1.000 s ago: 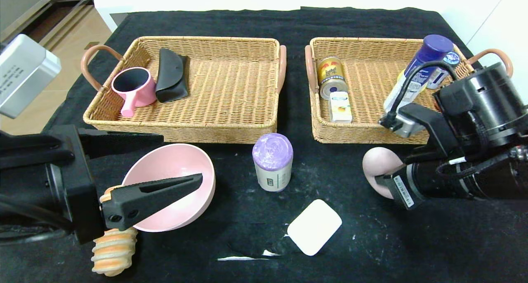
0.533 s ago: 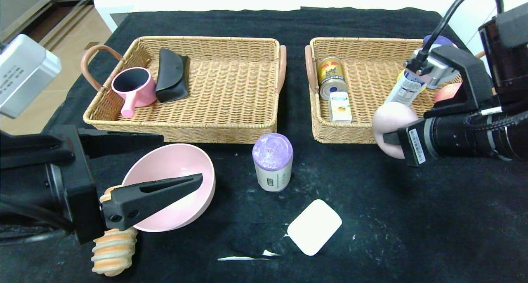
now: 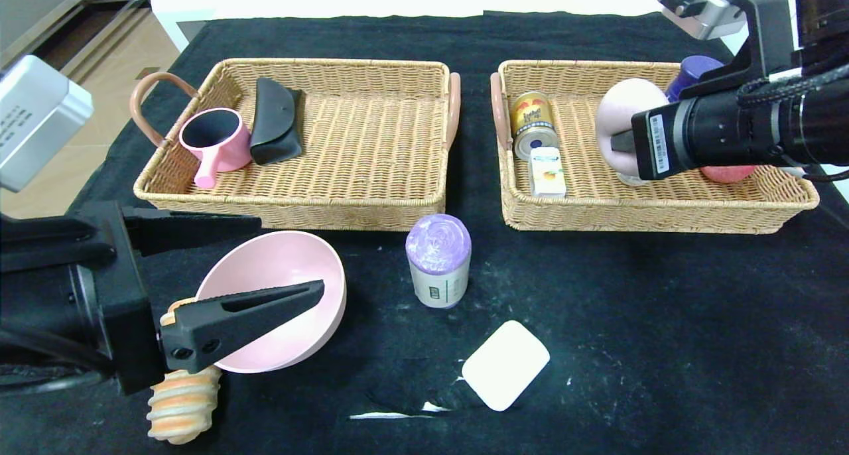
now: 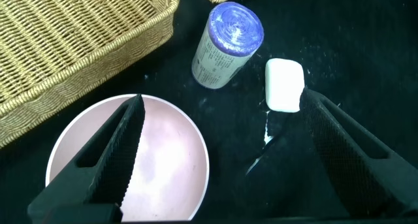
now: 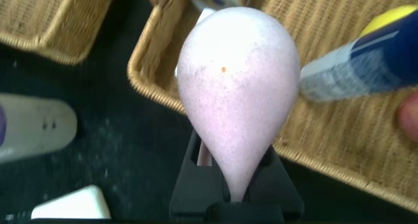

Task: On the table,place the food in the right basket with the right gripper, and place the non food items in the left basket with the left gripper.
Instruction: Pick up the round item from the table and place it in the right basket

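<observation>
overhead, the right gripper (image 3: 620, 142), clenched on a pale pink teardrop-shaped food item (image 3: 623, 117), hangs above the right basket (image 3: 653, 206); lowering into bare wicker between can (image 3: 532, 123) and bottle (image 5: 366, 57) looks wisest. the left gripper (image 3: 255, 269) waits released over the pink bowl (image 3: 278, 262).

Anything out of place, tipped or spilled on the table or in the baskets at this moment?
One thing: the spiral bread roll, a food, lies beside the pink bowl on the left side, under the open left gripper. White streaks mark the cloth by the white bar. The right gripper holds the pale pink fruit over the right basket.
</observation>
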Available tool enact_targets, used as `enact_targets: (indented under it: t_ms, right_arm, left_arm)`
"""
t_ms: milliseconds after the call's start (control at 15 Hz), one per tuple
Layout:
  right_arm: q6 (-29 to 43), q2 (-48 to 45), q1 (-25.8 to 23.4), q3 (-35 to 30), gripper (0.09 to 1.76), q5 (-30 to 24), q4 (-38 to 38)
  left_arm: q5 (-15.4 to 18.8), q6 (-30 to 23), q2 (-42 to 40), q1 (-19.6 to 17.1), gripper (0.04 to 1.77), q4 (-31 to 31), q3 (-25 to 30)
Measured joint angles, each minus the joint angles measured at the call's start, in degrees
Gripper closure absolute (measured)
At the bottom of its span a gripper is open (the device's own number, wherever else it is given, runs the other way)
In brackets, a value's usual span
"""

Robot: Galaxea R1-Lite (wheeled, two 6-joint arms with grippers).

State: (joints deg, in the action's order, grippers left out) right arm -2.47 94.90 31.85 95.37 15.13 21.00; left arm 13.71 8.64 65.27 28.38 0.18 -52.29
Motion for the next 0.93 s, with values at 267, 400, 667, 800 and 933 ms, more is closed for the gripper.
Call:
enact_targets:
  t_ms: [267,400,667,800,933]
  right_arm:
    - [-1.02,4.32,-1.90,7.58,1.67,-0.09,-0.23]
    - [-1.43,6.64,-2.56,10.97,1.67,-0.13,-0.26]
    - [-2.84,11.50,-3.96,16.63,1.67,-0.13,-2.54]
    - [-4.61,13.70,-4.57,17.44,1.67,-0.02,-6.60]
    - [-5.07,15.35,-5.01,17.64,1.67,0.00,-7.18]
  left_arm:
    - [0.01,0.00,-0.06,0.00,0.09,0.00,0.00]
    - [0.00,0.00,-0.15,0.00,0.09,0.00,-0.05]
    - [0.01,0.01,-0.39,0.00,0.09,0.00,-0.09]
    - [0.04,0.01,-0.50,0.00,0.09,0.00,-0.09]
    - [0.00,0.01,-0.52,0.00,0.09,0.00,-0.09]
